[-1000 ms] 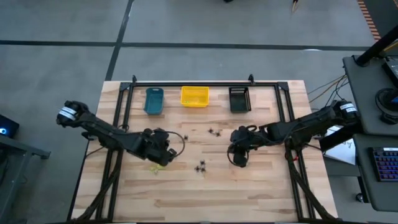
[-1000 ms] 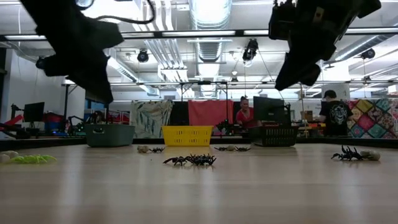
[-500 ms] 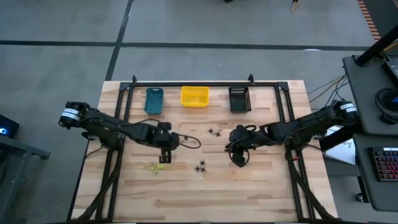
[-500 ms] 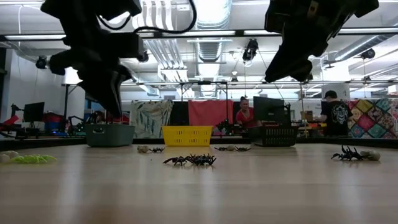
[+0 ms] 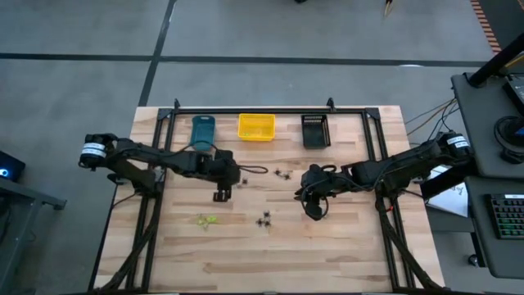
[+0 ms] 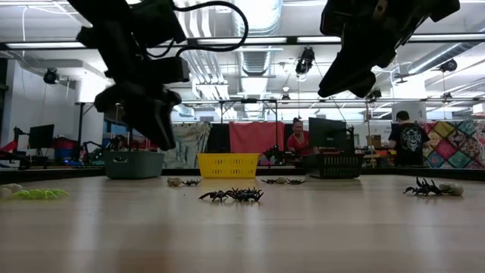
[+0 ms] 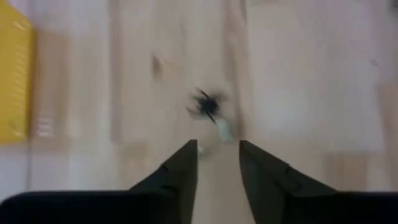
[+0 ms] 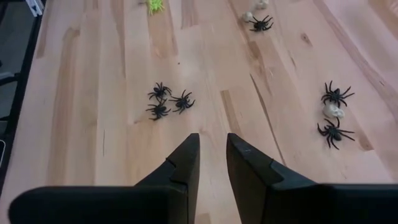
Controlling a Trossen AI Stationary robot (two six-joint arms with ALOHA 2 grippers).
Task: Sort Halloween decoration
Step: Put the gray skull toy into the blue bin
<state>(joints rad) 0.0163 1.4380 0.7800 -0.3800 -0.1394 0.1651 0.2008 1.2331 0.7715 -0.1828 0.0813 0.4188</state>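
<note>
Left fingers (image 7: 217,171) narrowly parted, empty, black spider (image 7: 206,106) and pale trinket (image 7: 224,130) just ahead. Right fingers (image 8: 212,163) narrowly parted, empty, three-spider cluster (image 8: 166,101) ahead on surface (image 8: 81,93).

— Where do the spiders lie?
— A cluster of three black spiders (image 8: 168,102) sits flat mid-table toward the near side, touching. A yellow-green spider (image 5: 205,220) lies left of them.
— And farther back?
— Two black spiders with a pale skull (image 8: 333,111) between them; one more black spider (image 7: 206,106) beside a pale piece.
</note>
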